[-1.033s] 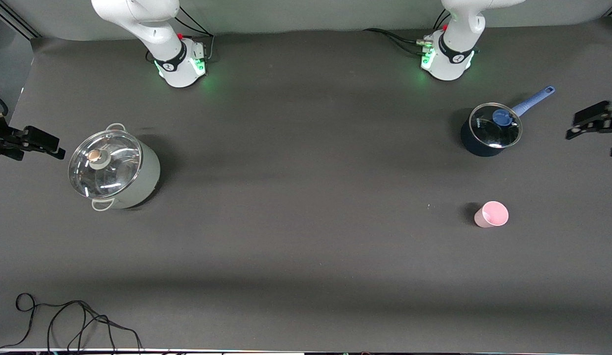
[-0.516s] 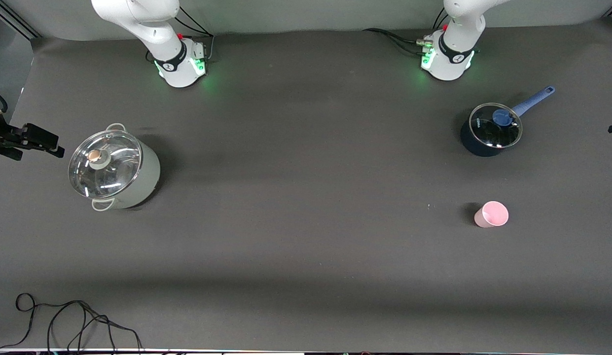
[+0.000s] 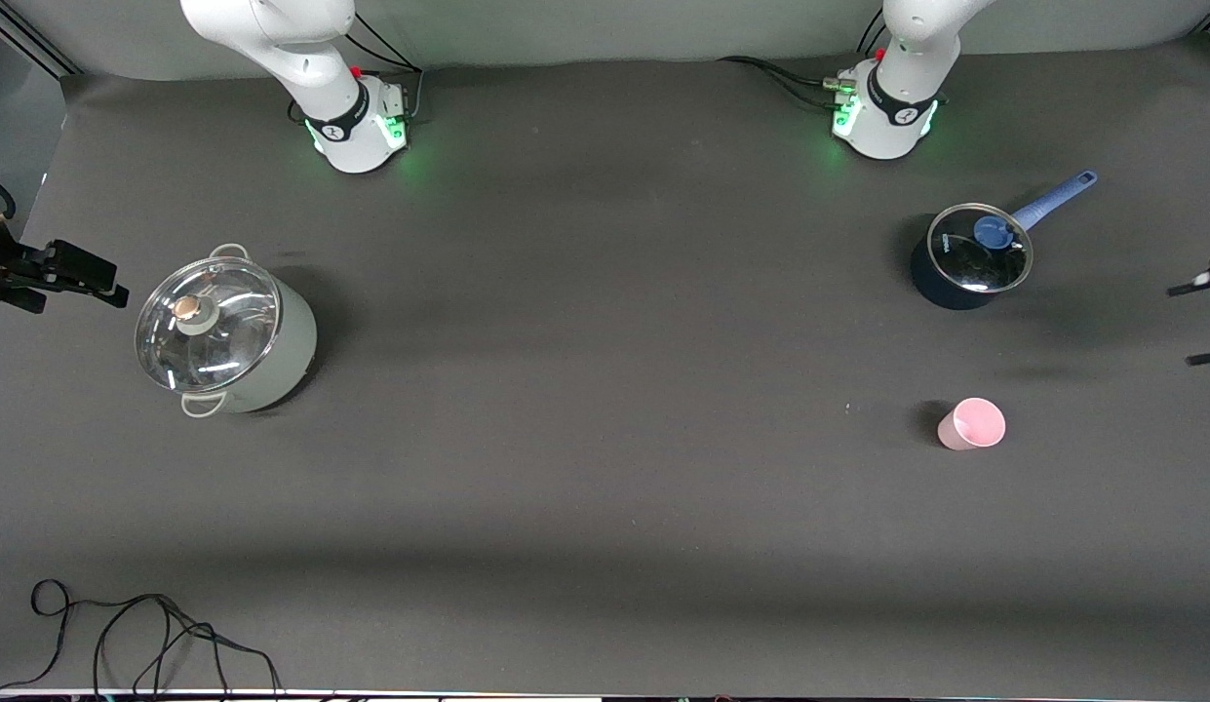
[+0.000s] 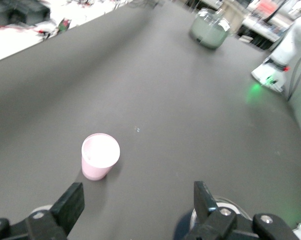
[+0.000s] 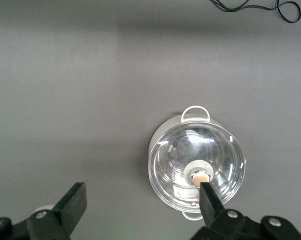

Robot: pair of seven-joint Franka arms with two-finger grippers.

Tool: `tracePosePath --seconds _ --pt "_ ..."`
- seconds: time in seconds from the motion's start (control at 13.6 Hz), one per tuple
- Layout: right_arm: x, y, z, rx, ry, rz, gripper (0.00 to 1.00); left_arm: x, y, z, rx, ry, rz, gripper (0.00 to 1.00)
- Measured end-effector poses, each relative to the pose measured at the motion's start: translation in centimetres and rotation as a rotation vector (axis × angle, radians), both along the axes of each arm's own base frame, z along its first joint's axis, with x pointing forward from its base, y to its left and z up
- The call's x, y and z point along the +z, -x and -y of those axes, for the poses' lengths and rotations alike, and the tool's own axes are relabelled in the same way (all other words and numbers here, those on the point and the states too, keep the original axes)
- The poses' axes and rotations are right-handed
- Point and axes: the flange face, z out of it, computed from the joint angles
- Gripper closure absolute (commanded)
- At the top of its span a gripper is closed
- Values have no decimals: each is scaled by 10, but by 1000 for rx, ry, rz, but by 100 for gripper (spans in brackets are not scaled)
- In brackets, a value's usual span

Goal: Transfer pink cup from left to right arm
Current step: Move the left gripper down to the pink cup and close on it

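Observation:
The pink cup (image 3: 971, 424) (image 4: 99, 156) stands upright on the dark table mat toward the left arm's end, nearer to the front camera than the blue saucepan (image 3: 970, 255). My left gripper (image 3: 1201, 323) (image 4: 138, 202) hovers at that end of the table, open and empty, well apart from the cup. In the left wrist view the cup lies ahead of the jaws, off toward one finger. My right gripper (image 3: 51, 278) (image 5: 140, 200) hangs open and empty at the right arm's end, beside the white pot (image 3: 224, 331) (image 5: 196, 167).
The blue saucepan has a glass lid and a long handle (image 3: 1053, 198). The white pot (image 4: 209, 30) carries a glass lid with a knob (image 5: 201, 176). A black cable (image 3: 127, 634) lies coiled near the front edge at the right arm's end.
The left gripper slipped almost out of the front view, then came back in at its edge with fingertips spread, closer to the cup's level. The right gripper barely shifted. The cup has not moved.

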Motion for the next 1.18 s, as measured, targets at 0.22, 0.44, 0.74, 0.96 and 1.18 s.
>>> tracePosePath --seconds 0.22,0.44,0.74,0.96,1.18 --pt "0 0 0 0 0 1 0 -76 -9 -7 -62 105 130 2" --pt "1 0 0 1 0 1 0 -114 -12 -4 -101 165 254 2" --pt "1 1 0 1 0 2 0 -166 -11 -5 -90 238 372 2" --pt "1 1 0 1 0 3 0 -202 -10 -9 -71 274 439 2" --pt "1 1 0 1 0 3 0 -236 -14 10 -54 346 494 2"
